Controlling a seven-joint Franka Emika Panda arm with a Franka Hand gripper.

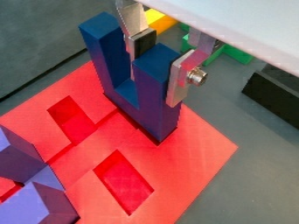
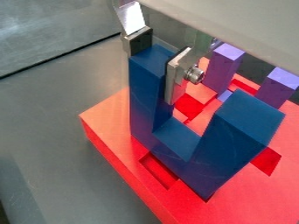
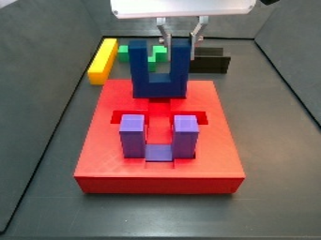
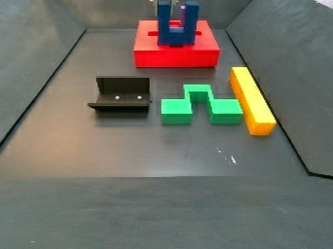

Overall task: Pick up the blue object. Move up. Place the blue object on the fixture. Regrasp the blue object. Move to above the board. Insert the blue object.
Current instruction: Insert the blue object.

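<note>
One side view shows the gripper (image 3: 177, 44) positioned over the far part of the board (image 3: 94, 155), with the blue object (image 3: 162, 77) hanging from it. The jaws are clamped on one upright prong of the blue object: in a wrist view, one silver finger (image 1: 181, 77) presses against the outer face of that prong while the opposing dark pad (image 1: 142, 42) sits in the slot between the two prongs. The blue object (image 1: 131, 74) stands upright, prongs upward, with its base at the surface of the board (image 1: 187, 166); whether the base has entered a recess or merely rests on top cannot be told. Open rectangular recesses (image 1: 122, 179) lie just beside it in the red slab.

A purple U-shaped block (image 3: 158, 137) is seated in the near part of the board, prongs upright, apart from the blue object. It also appears behind the blue object (image 2: 198, 140) in a wrist view (image 2: 251, 74).

On the tabletop (image 4: 156, 204), well apart from the board (image 4: 176, 51), stand the fixture (image 4: 121, 97), a green notched block (image 4: 200, 104) beside it, and a long yellow bar (image 4: 251, 98) just beside the green block. The blue object (image 4: 177, 25) appears at the far end of this view.
</note>
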